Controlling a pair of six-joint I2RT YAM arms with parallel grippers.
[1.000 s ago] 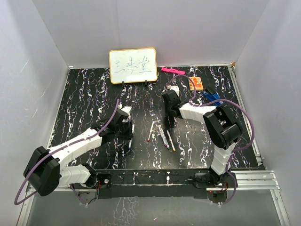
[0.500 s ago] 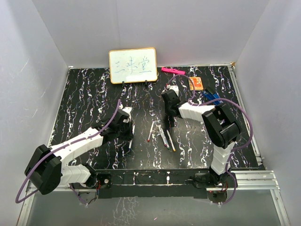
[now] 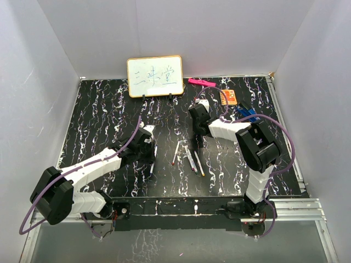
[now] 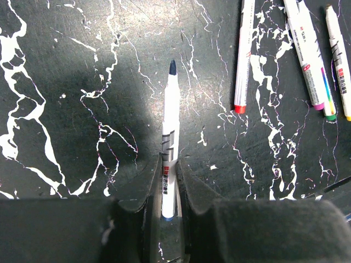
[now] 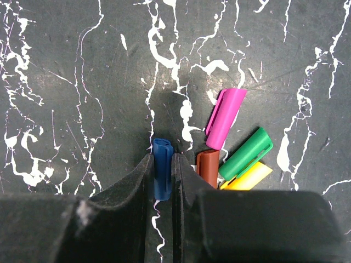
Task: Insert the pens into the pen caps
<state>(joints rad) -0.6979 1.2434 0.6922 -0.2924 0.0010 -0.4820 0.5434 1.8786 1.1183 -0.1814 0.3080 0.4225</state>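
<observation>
My left gripper [image 4: 168,167] is shut on the rear of a white pen [image 4: 169,126] whose dark blue tip points away from it, low over the table. The gripper [image 3: 149,152] is at centre-left in the top view. Four more pens [image 4: 244,55] [image 4: 307,55] [image 4: 340,60] lie to its right, and show in the top view [image 3: 187,156]. My right gripper [image 5: 162,164] is shut on a blue cap [image 5: 162,164], low at the table; the gripper [image 3: 197,143] also shows in the top view. Beside it lie pink [image 5: 226,118], red-brown [image 5: 208,167], green [image 5: 247,153] and yellow [image 5: 249,178] caps.
A small whiteboard [image 3: 155,76] stands at the back. A pink highlighter [image 3: 201,82], an orange object [image 3: 228,97] and a blue clip-like object [image 3: 247,114] lie at the back right. White walls enclose the black marbled table [image 3: 98,109].
The left arm has shifted very slightly. Both grippers stay low over the table, and the loose pens have not moved.
</observation>
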